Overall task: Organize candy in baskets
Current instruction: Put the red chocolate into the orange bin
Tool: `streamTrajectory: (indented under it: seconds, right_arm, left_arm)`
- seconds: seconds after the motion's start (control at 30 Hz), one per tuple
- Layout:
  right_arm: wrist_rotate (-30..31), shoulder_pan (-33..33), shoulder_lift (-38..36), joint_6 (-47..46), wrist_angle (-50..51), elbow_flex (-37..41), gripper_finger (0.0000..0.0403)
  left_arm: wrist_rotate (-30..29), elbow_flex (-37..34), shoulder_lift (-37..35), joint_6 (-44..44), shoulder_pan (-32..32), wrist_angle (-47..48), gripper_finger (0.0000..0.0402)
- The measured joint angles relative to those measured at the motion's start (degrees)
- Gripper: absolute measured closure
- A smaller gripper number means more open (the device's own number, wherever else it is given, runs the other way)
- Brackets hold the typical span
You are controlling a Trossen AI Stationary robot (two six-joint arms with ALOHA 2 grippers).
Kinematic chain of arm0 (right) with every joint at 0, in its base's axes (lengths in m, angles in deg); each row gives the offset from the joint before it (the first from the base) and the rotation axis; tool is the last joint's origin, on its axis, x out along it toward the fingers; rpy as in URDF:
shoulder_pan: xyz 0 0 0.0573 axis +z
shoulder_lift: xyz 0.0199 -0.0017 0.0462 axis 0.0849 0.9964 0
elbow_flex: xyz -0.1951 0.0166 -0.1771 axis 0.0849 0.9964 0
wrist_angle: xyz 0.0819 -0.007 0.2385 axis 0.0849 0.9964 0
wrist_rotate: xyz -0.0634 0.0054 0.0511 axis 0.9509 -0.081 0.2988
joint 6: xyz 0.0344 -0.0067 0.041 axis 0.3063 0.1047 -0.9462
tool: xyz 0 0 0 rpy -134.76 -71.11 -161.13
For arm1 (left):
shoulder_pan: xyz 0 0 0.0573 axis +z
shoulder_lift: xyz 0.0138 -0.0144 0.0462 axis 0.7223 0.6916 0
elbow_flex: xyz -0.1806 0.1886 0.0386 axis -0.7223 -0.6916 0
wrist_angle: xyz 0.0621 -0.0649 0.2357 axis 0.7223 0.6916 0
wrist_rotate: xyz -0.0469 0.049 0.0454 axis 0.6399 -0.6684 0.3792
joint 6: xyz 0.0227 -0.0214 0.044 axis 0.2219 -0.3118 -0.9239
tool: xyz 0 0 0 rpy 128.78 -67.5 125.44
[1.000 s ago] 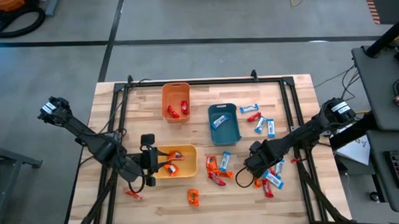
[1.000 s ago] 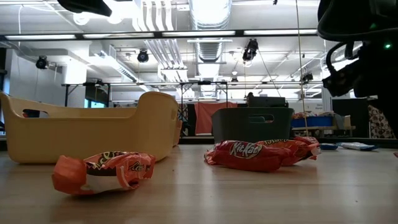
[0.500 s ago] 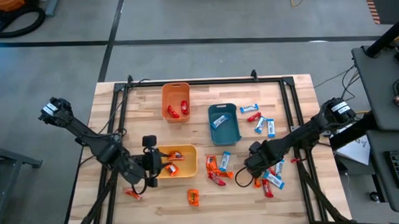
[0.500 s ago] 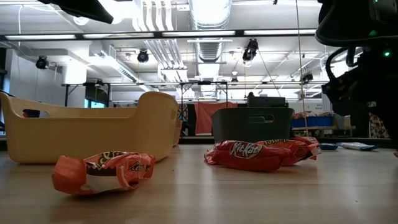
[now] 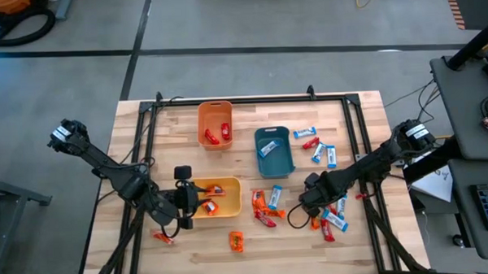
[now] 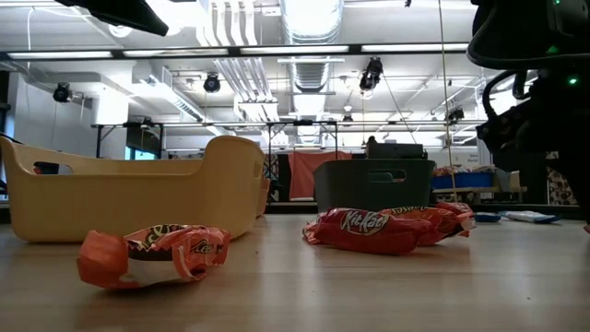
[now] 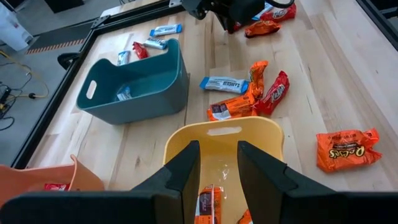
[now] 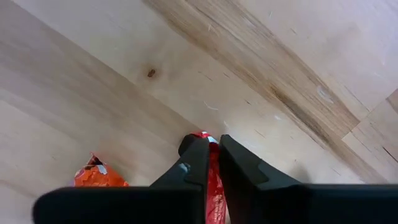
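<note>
Three baskets stand on the wooden table: orange (image 5: 201,122) at the far middle, teal (image 5: 259,151) to its right, yellow (image 5: 234,184) nearer. Wrapped candy lies loose: blue-and-white bars (image 5: 319,149) at the right, red and orange ones (image 5: 265,208) near the middle, an orange one (image 5: 236,240) at the front. My left gripper (image 7: 219,163) hovers open over the yellow basket (image 7: 217,127), where orange candy (image 7: 205,204) lies. My right gripper (image 8: 212,146), at the front right (image 5: 305,210), is shut on a red candy (image 8: 214,177). My right gripper pinches the red candy's wrapper between its two fingers (image 8: 194,155), close to one end (image 8: 203,135) of the bar. The fingers point down at the table from above. Whether the candy is lifted off the wood cannot be told.
An orange candy (image 8: 96,177) lies on the wood beside the held one. More candies (image 5: 332,219) cluster by my right gripper, and one (image 5: 162,236) lies left of the yellow basket. A black frame (image 5: 251,100) borders the table's far side and its two sides.
My right gripper's dark outline has shifted a little at the right of the low view. My left arm has moved slightly over the yellow basket. No candy or basket has visibly moved.
</note>
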Motion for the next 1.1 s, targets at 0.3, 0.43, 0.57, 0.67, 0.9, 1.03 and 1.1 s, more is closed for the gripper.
streamTrajectory:
  seconds: [0.3,0.43,0.57,0.67,0.9,1.03,1.1]
  right_arm:
    - [2.51,-0.13,-0.97,1.57,0.00,-1.94,0.0385]
    - [4.64,-0.39,-2.99,3.10,0.13,-3.58,0.0385]
    - [7.09,-0.94,-5.95,5.41,0.21,-5.33,0.0385]
    - [9.25,-1.46,-8.55,7.77,0.17,-7.02,0.0385]
    - [15.53,-2.31,-14.51,15.00,-0.03,-12.49,0.0385]
    - [21.46,-2.36,-16.49,21.17,-0.97,-16.17,0.0385]
    - [24.47,-2.36,-16.91,24.96,-3.11,-17.73,0.0385]
  left_arm:
    - [0.00,-0.09,0.00,0.20,0.00,-0.02,0.0310]
    - [-0.01,-0.09,0.00,0.84,0.00,-0.02,0.0310]
    - [-0.02,-0.09,0.00,1.30,0.00,0.00,0.0310]
    - [-0.02,-0.09,0.00,1.33,0.00,0.00,0.0310]
    - [-0.02,-0.11,0.00,1.53,0.00,0.02,0.0310]
    - [-0.02,-0.09,0.00,1.55,0.00,0.02,0.0310]
    - [-0.02,-0.10,0.00,1.55,0.00,0.01,0.0310]
